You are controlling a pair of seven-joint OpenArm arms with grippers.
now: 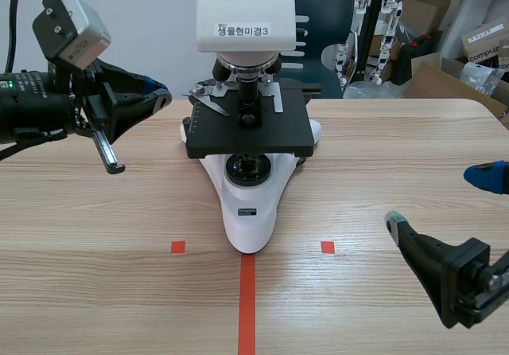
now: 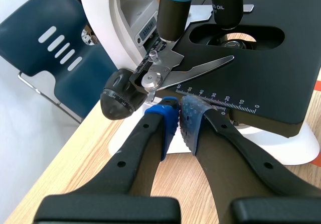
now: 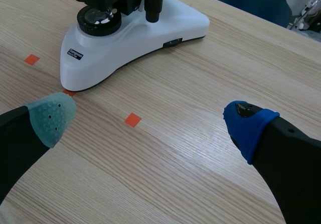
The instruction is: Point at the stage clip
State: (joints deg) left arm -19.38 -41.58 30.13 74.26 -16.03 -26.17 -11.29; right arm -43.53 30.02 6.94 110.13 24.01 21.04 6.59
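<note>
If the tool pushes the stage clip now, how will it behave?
Probably springy: the stage clip is a thin metal blade on one screw pivot, so it would likely swing aside. Its polished surface looks slippery for the left tool.

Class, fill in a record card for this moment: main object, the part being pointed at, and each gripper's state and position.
Main object: white microscope on the wooden table
Target part: silver stage clip on the black stage
Left gripper: shut, tips at the stage's edge, just short of the clip's pivot end; contact unclear
Right gripper: open, low over the table, apart from the microscope
</note>
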